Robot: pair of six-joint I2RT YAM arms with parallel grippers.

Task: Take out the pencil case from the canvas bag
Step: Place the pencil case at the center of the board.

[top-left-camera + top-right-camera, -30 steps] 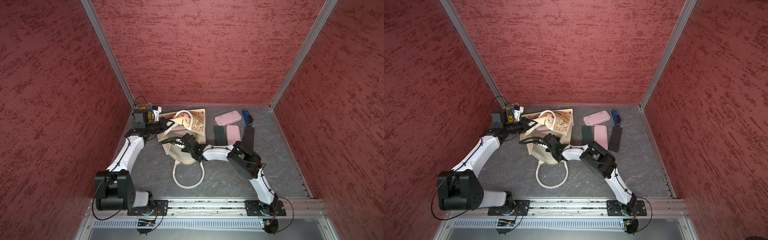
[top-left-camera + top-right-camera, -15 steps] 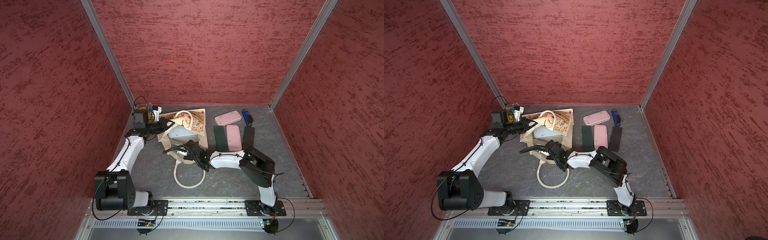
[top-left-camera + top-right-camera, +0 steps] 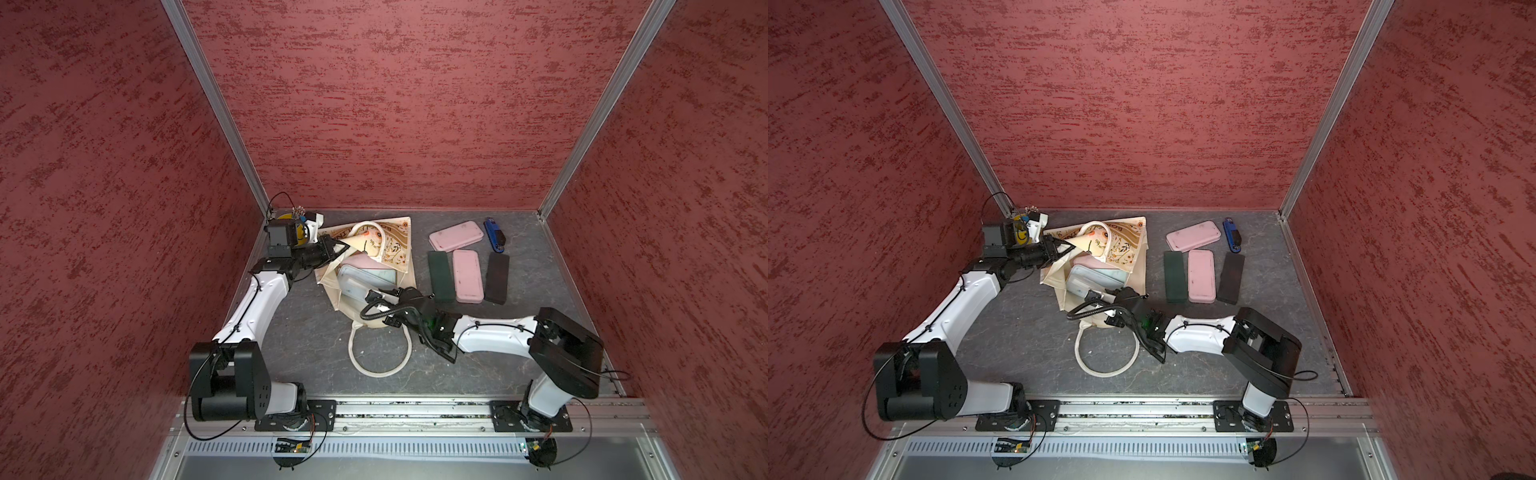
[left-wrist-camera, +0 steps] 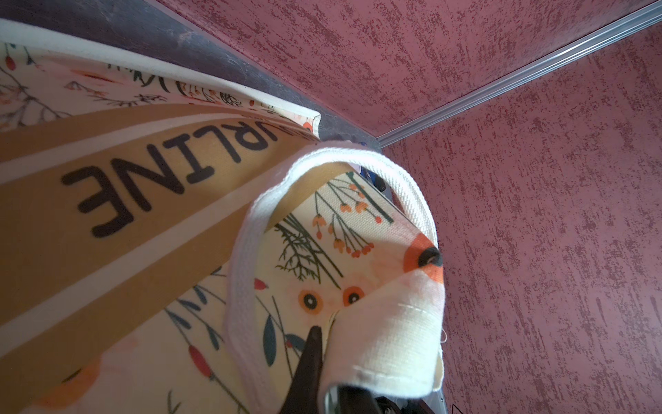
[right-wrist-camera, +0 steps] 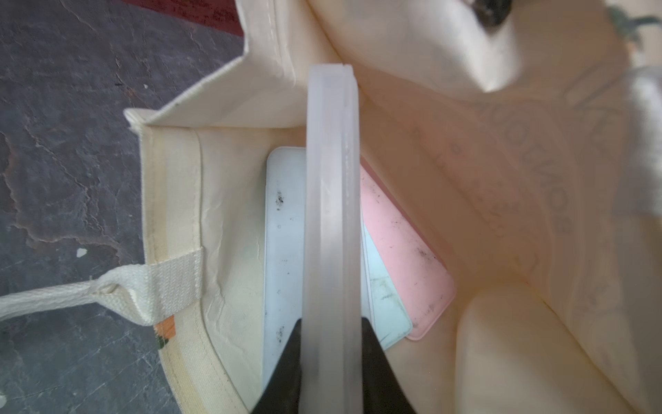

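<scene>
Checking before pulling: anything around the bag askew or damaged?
Nothing damaged. The canvas bag lies slumped, its rim lifted by the left pincer; the right pincer grips a translucent case edge-on. Dark smudges mark the blue case and pink case inside.

Robot lab test cell, not a lived-in room: red textured panels [image 3: 374, 104] wall in the space beyond and to both sides of the left gripper [image 3: 338, 249] and right gripper [image 3: 376, 298], joined by bare aluminium corner posts [image 3: 216, 104]. Grey stone-look tabletop [image 3: 311, 332] under both claws. Behind them, black base plates [image 3: 324, 415] bolt onto an aluminium rail [image 3: 415, 409], with a slotted cable duct [image 3: 395, 449] and a bare circuit board [image 3: 291, 448] just past it.
</scene>
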